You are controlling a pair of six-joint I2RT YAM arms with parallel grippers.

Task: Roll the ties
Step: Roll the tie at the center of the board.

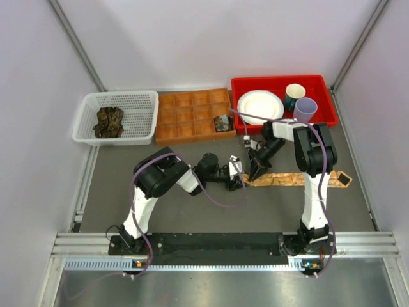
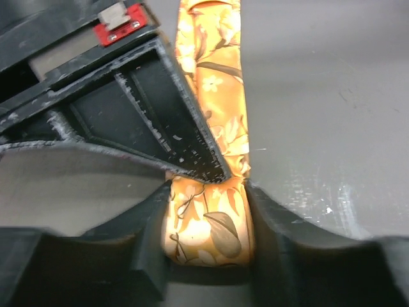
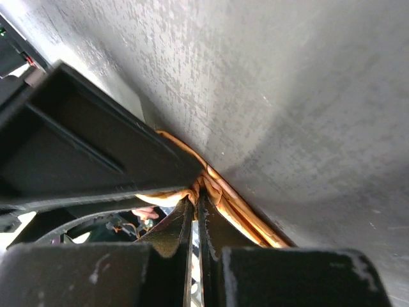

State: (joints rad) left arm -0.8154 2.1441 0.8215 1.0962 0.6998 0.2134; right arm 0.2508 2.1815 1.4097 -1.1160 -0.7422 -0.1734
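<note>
A tan-orange leaf-patterned fabric necktie [image 1: 300, 179] is laid flat on the grey surface [image 1: 192, 204], on the arm-base side of the brown wooden compartment tray [image 1: 185, 115] and off towards that tray's right. The necktie's folded-over end [image 2: 208, 230], the end nearer the tray, is pinched between the two fingers of the left pincer [image 2: 208, 217], with one finger set against each of its edges. The right pincer [image 3: 197, 198] is pressed together just beside it, further from the tray, and the necktie's fabric is seen bunched at its fingertips [image 3: 182, 220]. A small rolled dark necktie [image 1: 222, 123] is held in a compartment at the tray's right end. A heap of dark green-brown fabric neckties [image 1: 110, 121] is kept in the white perforated plastic basket [image 1: 144, 102] just beside the tray's left side.
</note>
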